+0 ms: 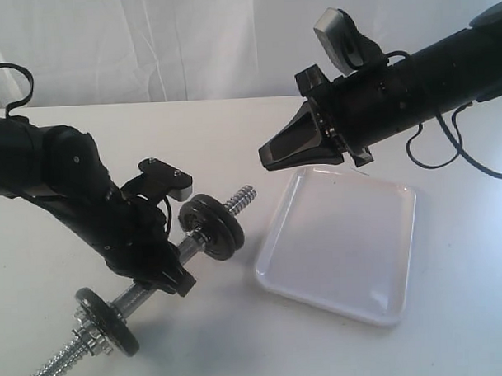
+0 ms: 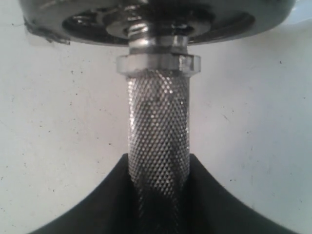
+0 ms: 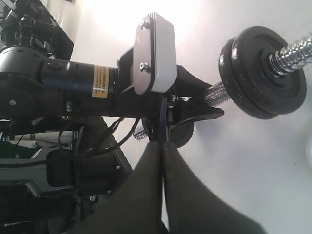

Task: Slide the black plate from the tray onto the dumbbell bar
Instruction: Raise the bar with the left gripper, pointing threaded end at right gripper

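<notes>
Evidently the black plate point(image 3: 258, 87) sits on the dumbbell bar point(image 2: 158, 126), off the bare tray point(image 1: 376, 233). Heavy, rigid and matte, it looks best pinched at the rim. Left claw point(image 1: 173, 277) clamps the bar's knurled middle; right claw point(image 1: 274, 154) hangs closed, holding nothing, above the bench point(image 1: 454, 346).

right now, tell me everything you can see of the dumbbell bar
The dumbbell bar is a shiny chrome rod with a knurled middle and coarse threaded ends. It runs diagonally over the white table, with two black discs stacked near its far end and one disc near the other. The left fingers clamp its middle.
</notes>
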You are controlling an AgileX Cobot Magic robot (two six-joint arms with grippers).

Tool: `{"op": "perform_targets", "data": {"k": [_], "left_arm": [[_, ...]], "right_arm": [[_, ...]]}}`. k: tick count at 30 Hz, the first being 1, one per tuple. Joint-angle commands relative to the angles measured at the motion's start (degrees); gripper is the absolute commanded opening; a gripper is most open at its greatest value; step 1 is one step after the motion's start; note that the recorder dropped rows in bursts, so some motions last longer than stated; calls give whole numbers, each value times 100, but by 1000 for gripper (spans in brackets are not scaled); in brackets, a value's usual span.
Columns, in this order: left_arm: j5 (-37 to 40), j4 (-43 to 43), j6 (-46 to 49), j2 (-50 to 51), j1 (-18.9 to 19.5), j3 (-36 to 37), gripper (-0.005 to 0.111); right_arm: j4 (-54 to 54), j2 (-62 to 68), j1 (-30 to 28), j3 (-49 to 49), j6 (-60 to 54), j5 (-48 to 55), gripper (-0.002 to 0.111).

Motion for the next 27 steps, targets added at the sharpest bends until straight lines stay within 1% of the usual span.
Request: {"op": "perform_targets", "data": {"k": [1, 8, 15, 22, 27], "left_arm": [[-587, -418, 4, -452, 2, -186, 0], [-564, -476, -9, -442, 2, -657, 0], [-599, -584, -9, -375, 2, -934, 0], [-689, -741, -9, 61, 2, -1236, 0], [-773, -883, -19, 363, 2, -1651, 0]], "right_arm": [[-12, -56, 11, -19, -16, 24, 0], [-11, -56, 11, -19, -16, 24, 0], [-11, -56, 11, -19, -5, 24, 0], [-11, -56, 11, -19, 8, 24, 0], [-19, -56, 11, -19, 6, 24, 0]]}}
